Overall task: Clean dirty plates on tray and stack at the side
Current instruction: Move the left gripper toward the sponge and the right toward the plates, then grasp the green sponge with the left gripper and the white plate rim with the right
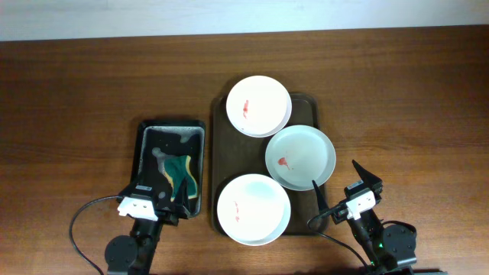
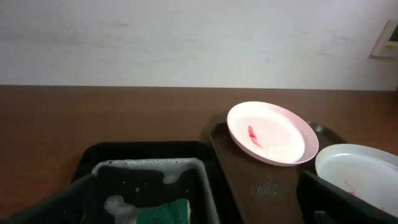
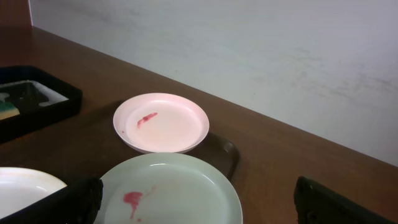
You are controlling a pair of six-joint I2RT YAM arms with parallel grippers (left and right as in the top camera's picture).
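Three white plates lie on the dark brown tray point(image 1: 222, 153). The far plate point(image 1: 259, 106) has a red smear, as does the pale green-tinted plate point(image 1: 300, 157) on the right. The near plate point(image 1: 253, 208) has faint red marks. My left gripper point(image 1: 177, 205) is open and empty over the near end of the black tray. My right gripper point(image 1: 340, 188) is open and empty at the tray's near right corner, just short of the green-tinted plate point(image 3: 168, 186). The far plate also shows in the left wrist view point(image 2: 270, 132) and the right wrist view point(image 3: 161, 122).
A smaller black tray point(image 1: 147, 153) with foam and a green-yellow sponge point(image 1: 182, 174) stands left of the brown tray. In the left wrist view the sponge point(image 2: 166, 211) lies between my open left fingers point(image 2: 196, 210). The brown wooden table surrounds both trays.
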